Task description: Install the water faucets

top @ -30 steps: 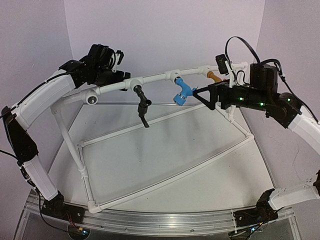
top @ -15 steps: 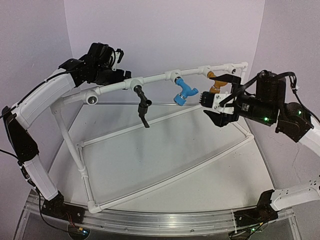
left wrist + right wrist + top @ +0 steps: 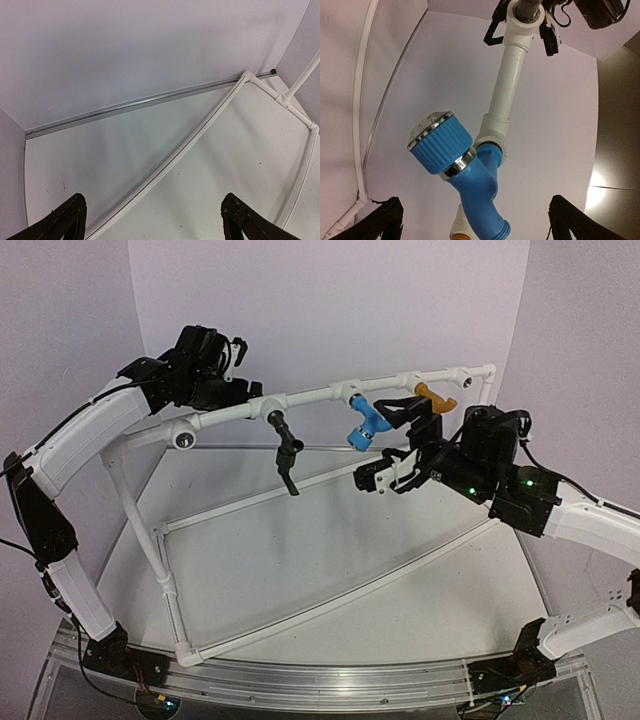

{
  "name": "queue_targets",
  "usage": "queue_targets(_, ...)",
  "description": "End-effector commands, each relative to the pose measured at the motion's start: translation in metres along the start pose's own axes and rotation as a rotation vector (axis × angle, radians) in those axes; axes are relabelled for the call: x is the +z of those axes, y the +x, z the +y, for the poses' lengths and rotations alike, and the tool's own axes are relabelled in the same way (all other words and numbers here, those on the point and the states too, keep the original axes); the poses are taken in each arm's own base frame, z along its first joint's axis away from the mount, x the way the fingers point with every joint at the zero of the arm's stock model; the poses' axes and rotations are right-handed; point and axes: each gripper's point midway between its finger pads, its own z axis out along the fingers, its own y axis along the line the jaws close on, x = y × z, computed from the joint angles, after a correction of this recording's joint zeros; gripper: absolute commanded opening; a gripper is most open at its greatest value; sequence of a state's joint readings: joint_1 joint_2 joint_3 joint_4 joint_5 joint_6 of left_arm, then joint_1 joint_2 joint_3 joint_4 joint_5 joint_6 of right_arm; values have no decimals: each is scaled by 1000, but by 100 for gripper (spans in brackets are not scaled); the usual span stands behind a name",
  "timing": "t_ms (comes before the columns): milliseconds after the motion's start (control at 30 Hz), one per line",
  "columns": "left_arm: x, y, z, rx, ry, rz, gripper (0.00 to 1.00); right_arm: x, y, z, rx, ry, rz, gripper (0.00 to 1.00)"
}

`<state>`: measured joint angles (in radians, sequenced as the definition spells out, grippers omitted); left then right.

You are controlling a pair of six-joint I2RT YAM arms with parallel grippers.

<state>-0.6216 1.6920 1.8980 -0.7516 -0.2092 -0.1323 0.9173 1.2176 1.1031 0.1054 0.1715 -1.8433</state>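
Faucets: all three hung from the top rail of the white pipe frame (image 3: 300,398). The black faucet (image 3: 286,452) was left of mid-rail, the blue faucet (image 3: 367,422) about mid-rail, and the yellow faucet (image 3: 437,395) near the rail's right end.
Seating: blue sat in a white tee socket. Couldn't tell whether any of the three was fully home.
Handling: judged light, rigid plastic. The smooth spouts are probably slippery.
Hold point: blue's ribbed knob offers bite but likely turns, so the body just under the socket collar looked the better hold.
Right gripper (image 3: 392,447): jaws spread wide, empty, just below the blue faucet and lined up on it in the wrist view.
Left gripper (image 3: 155,222): jaws wide apart, nothing between them, up by the rail's left end.
Room: the worktop (image 3: 300,570) lay open under the rail, crossed by the frame's base pipes. The back wall was close behind. Yellow was near the right gripper and black well apart from it.
Risk: side load could flex the thin rail.
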Motion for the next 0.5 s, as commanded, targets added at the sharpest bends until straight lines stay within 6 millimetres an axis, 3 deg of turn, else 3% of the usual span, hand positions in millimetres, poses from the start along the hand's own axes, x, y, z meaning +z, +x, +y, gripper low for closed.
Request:
queue_targets(0, -19, -25, -9, -34, 51, -75, 92, 15, 0, -21, -58, 126, 46, 95)
queue_targets(167, -20, -24, -8, -40, 52, -83, 92, 31, -1, -15, 22, 148, 83, 72)
queue_targets(367, -20, -23, -9, -36, 54, -83, 92, 33, 13, -30, 260, 195, 141, 43)
queue_targets(467, -19, -23, -9, -32, 54, -85, 91, 30, 20, -32, 422, 173, 163, 38)
